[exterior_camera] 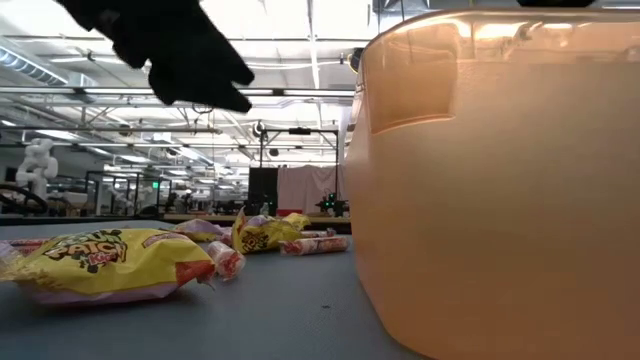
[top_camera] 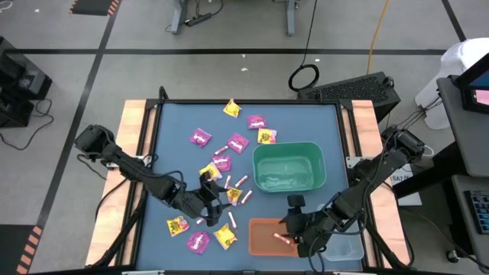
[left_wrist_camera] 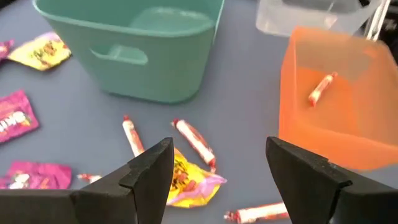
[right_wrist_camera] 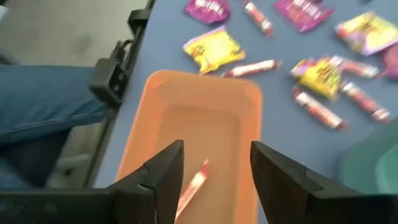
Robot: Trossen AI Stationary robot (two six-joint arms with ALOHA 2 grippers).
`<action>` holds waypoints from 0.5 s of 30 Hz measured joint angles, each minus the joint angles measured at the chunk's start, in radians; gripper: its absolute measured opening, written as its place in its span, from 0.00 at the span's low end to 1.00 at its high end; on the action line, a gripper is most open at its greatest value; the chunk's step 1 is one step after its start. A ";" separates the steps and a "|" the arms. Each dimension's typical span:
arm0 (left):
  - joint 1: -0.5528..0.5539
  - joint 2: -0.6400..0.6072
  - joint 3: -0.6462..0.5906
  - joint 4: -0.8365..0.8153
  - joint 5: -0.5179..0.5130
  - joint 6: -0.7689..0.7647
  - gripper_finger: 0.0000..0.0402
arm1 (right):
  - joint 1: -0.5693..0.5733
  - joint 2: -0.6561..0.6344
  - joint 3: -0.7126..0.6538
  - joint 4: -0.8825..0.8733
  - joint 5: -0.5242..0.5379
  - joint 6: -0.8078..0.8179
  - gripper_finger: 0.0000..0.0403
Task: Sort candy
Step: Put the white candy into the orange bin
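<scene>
Candy lies scattered on the blue mat (top_camera: 183, 164): magenta packets (top_camera: 200, 137), yellow packets (top_camera: 231, 108) and thin pink-white sticks (top_camera: 241, 181). My left gripper (top_camera: 214, 200) (left_wrist_camera: 217, 155) hovers open over the mat's near-middle. Below it lie a yellow packet (left_wrist_camera: 186, 180) and sticks (left_wrist_camera: 194, 140). My right gripper (top_camera: 294, 228) (right_wrist_camera: 214, 155) stands open above the orange bin (top_camera: 267, 237) (right_wrist_camera: 205, 118). One stick (right_wrist_camera: 194, 182) (left_wrist_camera: 321, 88) lies on that bin's floor, touched by no finger.
A green bin (top_camera: 289, 166) (left_wrist_camera: 134, 50) stands right of the candy, beyond the orange bin. A clear bin (top_camera: 344, 248) sits at the near right corner. In the low view the orange bin (exterior_camera: 490, 180) fills the right side, with a yellow packet (exterior_camera: 100, 262) at the left.
</scene>
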 joint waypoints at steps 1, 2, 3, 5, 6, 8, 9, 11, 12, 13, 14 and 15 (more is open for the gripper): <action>0.000 0.020 0.000 0.003 -0.002 0.000 0.65 | 0.000 0.000 0.000 0.005 0.018 -0.014 0.44; 0.000 0.041 0.000 -0.002 -0.010 0.001 0.65 | 0.000 0.000 0.000 0.005 0.032 -0.027 0.44; 0.000 0.061 0.000 -0.002 -0.028 0.005 0.65 | 0.000 0.000 0.000 0.006 0.045 -0.033 0.44; 0.003 0.102 0.000 0.004 -0.066 0.006 0.65 | 0.000 0.000 0.000 0.009 0.054 -0.046 0.44; 0.003 0.120 0.000 0.003 -0.092 -0.001 0.65 | -0.001 0.000 0.000 0.010 0.054 -0.050 0.44; 0.006 0.150 0.000 0.000 -0.154 -0.043 0.65 | -0.001 0.000 0.000 0.014 0.069 -0.053 0.44; 0.007 0.162 0.000 -0.001 -0.182 -0.070 0.65 | -0.001 0.000 0.000 0.013 0.079 -0.054 0.44; 0.018 0.182 0.000 -0.003 -0.201 -0.127 0.65 | 0.000 0.000 0.000 0.013 0.096 -0.054 0.44; 0.025 0.192 0.000 -0.004 -0.201 -0.150 0.65 | 0.000 0.000 0.000 0.013 0.100 -0.054 0.44; 0.032 0.202 0.000 -0.006 -0.201 -0.172 0.65 | 0.000 0.000 0.000 0.014 0.100 -0.054 0.44; 0.038 0.211 0.000 -0.006 -0.201 -0.195 0.65 | 0.000 0.000 0.000 0.014 0.101 -0.054 0.44; 0.046 0.220 0.000 -0.007 -0.200 -0.215 0.65 | 0.000 0.000 0.000 0.014 0.101 -0.054 0.44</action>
